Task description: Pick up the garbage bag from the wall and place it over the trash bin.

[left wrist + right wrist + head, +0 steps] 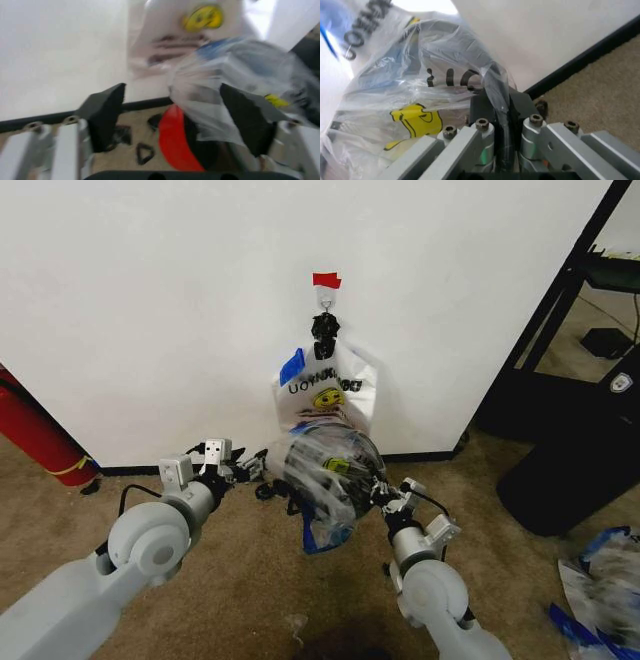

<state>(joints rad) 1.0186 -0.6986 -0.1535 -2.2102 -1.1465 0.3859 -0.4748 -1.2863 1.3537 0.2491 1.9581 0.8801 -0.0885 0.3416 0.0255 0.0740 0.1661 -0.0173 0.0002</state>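
The garbage bag (330,475), a clear crinkled film with blue strips, is stretched over the top of the trash bin (182,140), directly in front of the wall (150,300). The bin stands on the brown carpet (240,580) just beside the black baseboard (130,470); in the left wrist view its black body and red base band show beneath the film.

The right gripper (382,488) is at the bag's right edge. In the right wrist view its fingers (492,108) are pressed together with a fold of the film pinched between them.

The left gripper (250,470) is at the bag's left edge. In the left wrist view its two black fingers (102,112) stand well apart; the bag film lies against the inner face of one finger, and the other finger is clear of it.

On the wall above the bin, a white smiley-face shopping bag (325,385) hangs from a hook (326,300) marked with red tape (326,280). A red cylinder (35,430) leans at the wall to the left. Loose plastic bags (600,590) lie on the carpet to the right.
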